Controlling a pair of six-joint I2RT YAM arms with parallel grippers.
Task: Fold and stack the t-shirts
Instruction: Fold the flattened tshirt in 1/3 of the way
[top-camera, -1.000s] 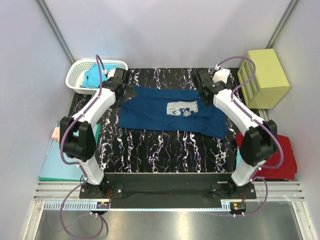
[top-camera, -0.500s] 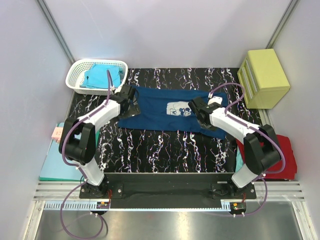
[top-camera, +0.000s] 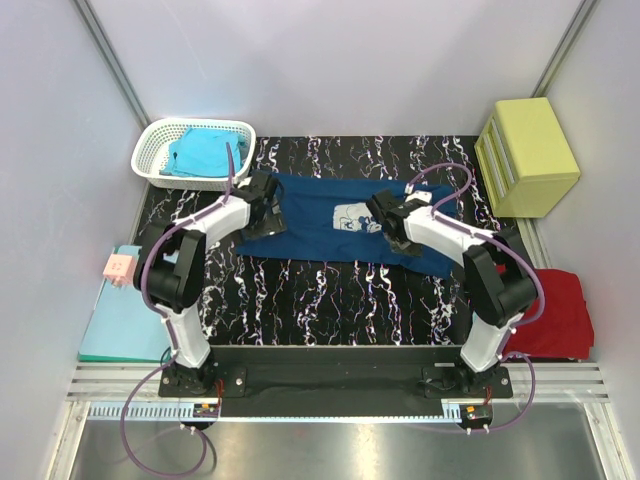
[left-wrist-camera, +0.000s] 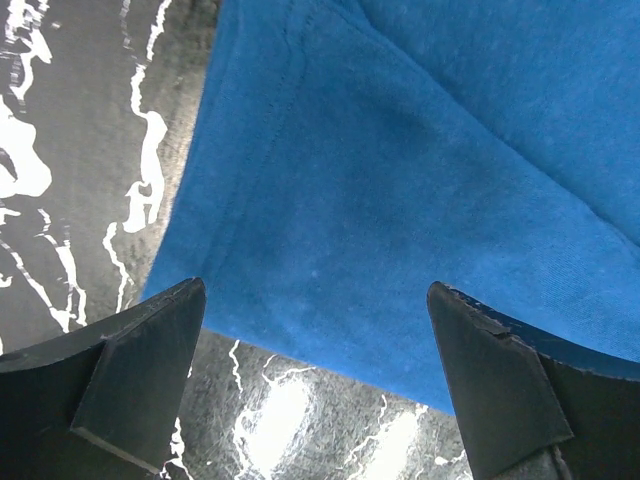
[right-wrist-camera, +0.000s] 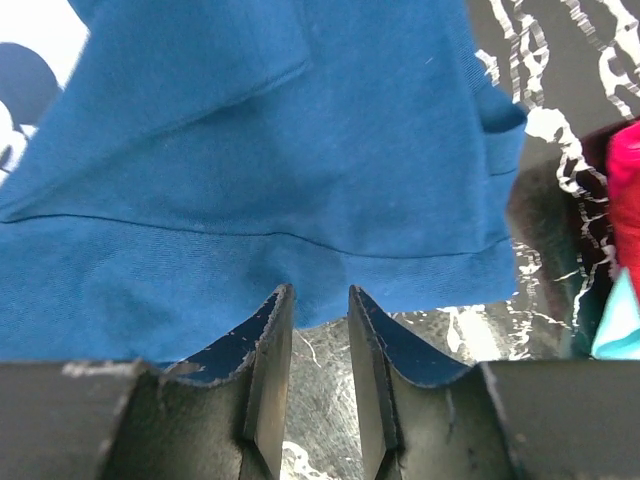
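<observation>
Right wrist: navy t-shirt (right-wrist-camera: 300, 190) hem just beyond nearly closed jaws.

The table (top-camera: 330, 295) had a black top with white marbling. A navy t-shirt (top-camera: 320, 225) lay spread flat across its far half, print up. A white basket (top-camera: 150, 150) sat at the far left corner and a yellow drawer box (top-camera: 530, 150) at the far right.
</observation>
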